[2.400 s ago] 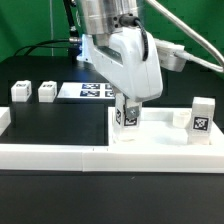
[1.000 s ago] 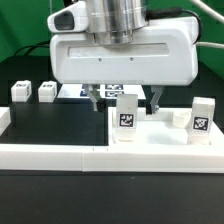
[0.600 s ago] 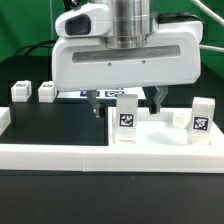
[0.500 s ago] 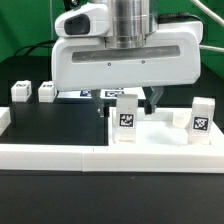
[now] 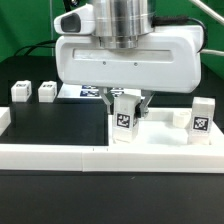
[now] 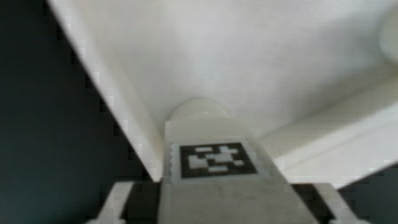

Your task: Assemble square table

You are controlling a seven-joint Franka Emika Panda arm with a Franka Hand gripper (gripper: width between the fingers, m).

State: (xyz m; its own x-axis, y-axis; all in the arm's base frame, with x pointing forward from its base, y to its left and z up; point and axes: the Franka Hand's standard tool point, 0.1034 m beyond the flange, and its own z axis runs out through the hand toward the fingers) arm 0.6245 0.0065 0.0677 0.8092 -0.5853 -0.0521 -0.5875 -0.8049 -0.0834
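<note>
Black table (image 5: 50, 125); tool (image 5: 126, 100) clamps upright leg (image 5: 124, 118) standing inside rimmed tabletop (image 5: 160, 135).

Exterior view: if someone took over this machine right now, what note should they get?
Gripper: the jaws look shut on the held leg, which stands upright at a corner of the tabletop.
Second leg: upright at another tabletop corner.
Spare legs: one and another sit on the table, off the tabletop, at the exterior view's left.
Done: two legs stand on the tabletop; I cannot tell how firmly they are seated.
Left: finish the held leg, then fit both spare legs.
</note>
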